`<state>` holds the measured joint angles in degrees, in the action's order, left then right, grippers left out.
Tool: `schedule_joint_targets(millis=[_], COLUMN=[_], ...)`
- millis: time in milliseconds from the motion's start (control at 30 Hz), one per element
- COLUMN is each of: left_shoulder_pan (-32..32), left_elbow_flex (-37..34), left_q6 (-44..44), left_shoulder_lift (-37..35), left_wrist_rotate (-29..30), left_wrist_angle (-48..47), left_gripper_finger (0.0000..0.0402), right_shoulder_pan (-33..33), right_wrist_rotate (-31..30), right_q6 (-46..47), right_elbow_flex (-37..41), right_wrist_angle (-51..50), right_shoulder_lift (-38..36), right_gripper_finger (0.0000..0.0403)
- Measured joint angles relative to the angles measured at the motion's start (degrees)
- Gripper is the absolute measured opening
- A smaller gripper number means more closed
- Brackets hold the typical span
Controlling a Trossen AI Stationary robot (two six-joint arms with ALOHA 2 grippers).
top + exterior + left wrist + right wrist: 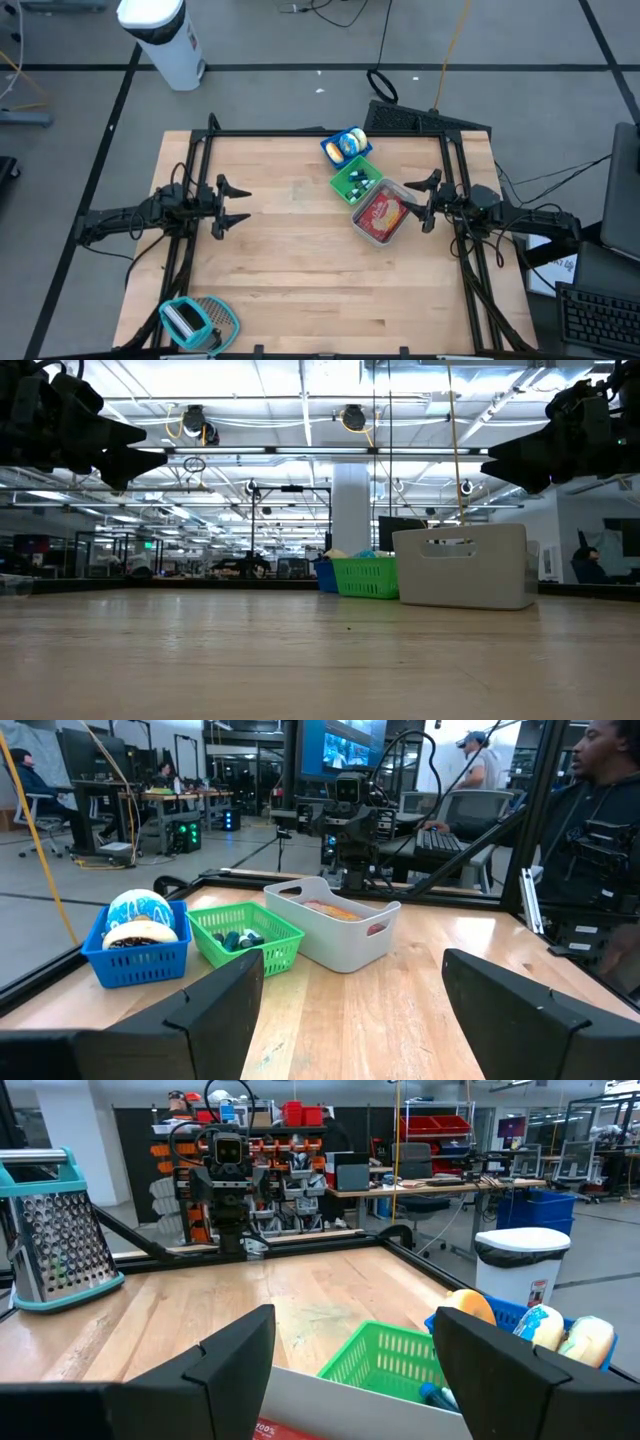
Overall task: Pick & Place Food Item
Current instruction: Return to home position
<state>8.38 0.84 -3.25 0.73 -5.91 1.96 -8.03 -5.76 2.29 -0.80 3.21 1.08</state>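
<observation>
Both hands released: left hand (238, 206) over the left of the surface (300, 265), right hand (420, 203) raised just beside the gray bin (399, 222). Red popcorn bag (380, 212) lies inside it. Risk, I judge: a low sweep home clips the bin's rim and shoves it. Low view hides the bag behind the bin wall; high view shows it.

Bin (340, 945): 2 o'clock from the centre of the table (290, 260), popcorn bag (380, 213) inside.
Nearer basket (262, 952): just beside the bin, at its 11 o'clock.
Farther basket (140, 963): at the nearer basket's 12 o'clock.
Grater (195, 320): 8 o'clock (well apart from the rest).
</observation>
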Motion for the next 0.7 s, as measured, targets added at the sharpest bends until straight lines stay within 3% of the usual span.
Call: schedule_joint_targets(millis=[700], left_shoulder_pan=[0.0], left_elbow_flex=[0.0], left_q6=[0.0], left_shoulder_lift=[0.0], left_wrist_rotate=[0.0], left_wrist_angle=[0.0], left_gripper_finger=[0.0310], right_shoulder_pan=[0.0], right_wrist_rotate=[0.0], right_q6=[0.0], right_elbow_flex=[0.0], right_wrist_angle=[0.0], right_shoulder_lift=[0.0], right_gripper_finger=[0.0260])
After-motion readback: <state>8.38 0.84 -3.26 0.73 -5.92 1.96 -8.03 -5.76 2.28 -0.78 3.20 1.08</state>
